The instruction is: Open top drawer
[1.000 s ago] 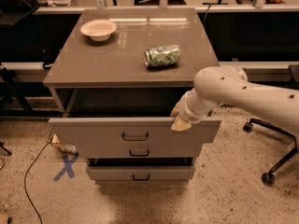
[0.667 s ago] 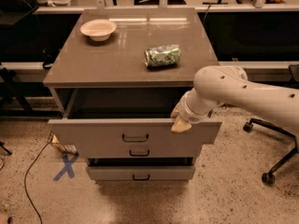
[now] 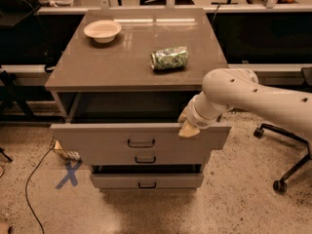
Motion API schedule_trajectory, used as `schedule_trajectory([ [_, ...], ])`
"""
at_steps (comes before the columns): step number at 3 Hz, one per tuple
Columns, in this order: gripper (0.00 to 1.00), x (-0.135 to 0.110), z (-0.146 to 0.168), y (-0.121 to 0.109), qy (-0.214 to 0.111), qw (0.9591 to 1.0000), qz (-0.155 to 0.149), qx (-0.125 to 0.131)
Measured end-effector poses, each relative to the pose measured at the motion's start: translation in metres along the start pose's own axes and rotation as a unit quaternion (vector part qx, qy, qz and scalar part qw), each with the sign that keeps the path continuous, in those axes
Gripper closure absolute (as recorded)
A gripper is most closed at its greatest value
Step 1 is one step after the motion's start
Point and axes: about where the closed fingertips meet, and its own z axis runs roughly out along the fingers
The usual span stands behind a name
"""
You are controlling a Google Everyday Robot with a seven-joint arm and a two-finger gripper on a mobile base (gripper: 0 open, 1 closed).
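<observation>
One gripper [image 3: 188, 126] is sitting on the top drawer [image 3: 97, 138] front edge, grip unclear to me, risking slipping off under any pull.

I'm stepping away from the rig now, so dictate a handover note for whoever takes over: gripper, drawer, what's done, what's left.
Gripper: at the upper edge of the top drawer front, right of its black handle.
Top drawer: pulled well out of the cabinet, dark inside exposed.
Done: the drawer looks open.
Left: probably only to let go and back the arm away; pull further if full extension is wanted.
On the cabinet top: a bowl and a green can on its side.
</observation>
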Motion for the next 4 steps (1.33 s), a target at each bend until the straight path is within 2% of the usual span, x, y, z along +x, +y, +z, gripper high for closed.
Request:
schedule_trajectory([
  [2, 0.15, -0.0008, 0.0018, 0.0015, 0.000, 1.0000, -0.001, -0.002],
  [3, 0.00, -0.0013, 0.0027, 0.0022, 0.000, 1.0000, -0.002, -0.003],
  [4, 0.00, -0.0025, 0.0030, 0.0031, -0.002, 1.0000, -0.005, -0.007],
])
